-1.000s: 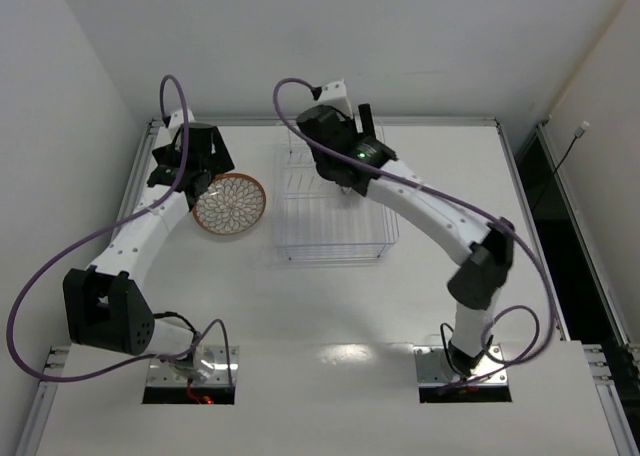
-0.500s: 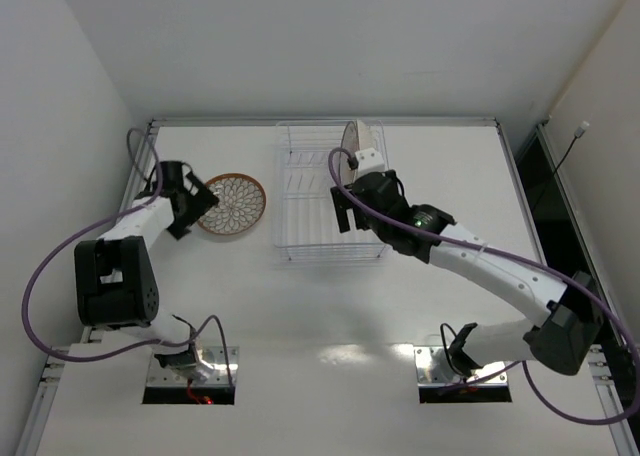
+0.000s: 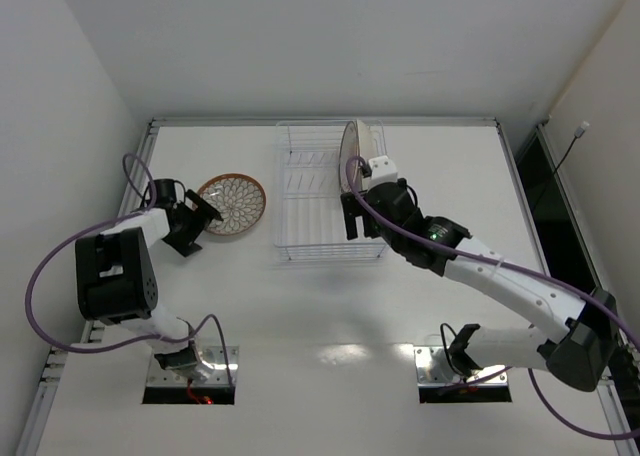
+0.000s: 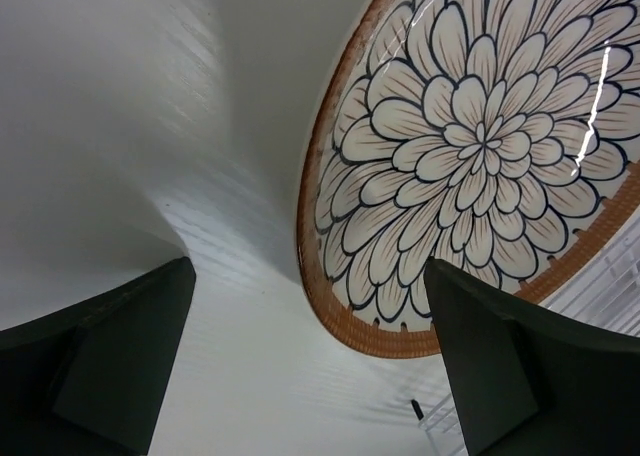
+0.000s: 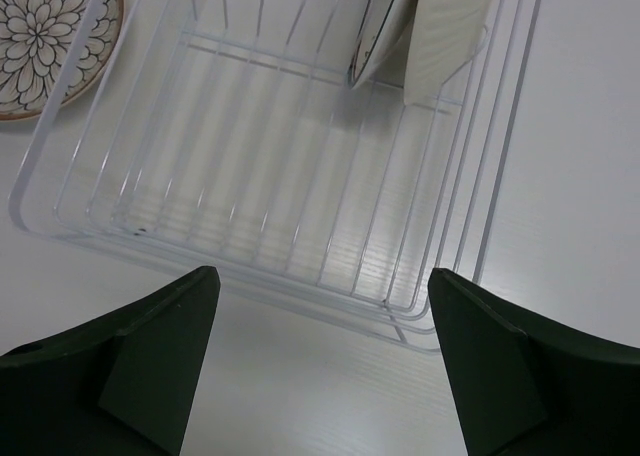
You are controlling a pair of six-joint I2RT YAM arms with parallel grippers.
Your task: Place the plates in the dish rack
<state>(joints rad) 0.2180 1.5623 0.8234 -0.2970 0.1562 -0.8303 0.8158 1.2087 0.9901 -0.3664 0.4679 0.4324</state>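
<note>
The brown-rimmed, petal-patterned round plate [image 4: 480, 146] lies flat beside the pale wire dish rack [image 5: 240, 281], where apparently two plates [image 5: 385, 26] stand. The left gripper [image 4: 308, 276], spread, faces its rim; the right gripper [image 5: 322, 276] hangs spread, empty. A shallow pinch could skid the plate away.

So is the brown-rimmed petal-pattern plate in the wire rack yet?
Out: the brown-rimmed petal-pattern plate lies flat, face up, on the white table, outside the pale wire dish rack.

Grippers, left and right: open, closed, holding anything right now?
Left gripper: open, empty, jaws facing the brown-rimmed plate.
Right gripper: open, empty, above the dish rack.
</note>
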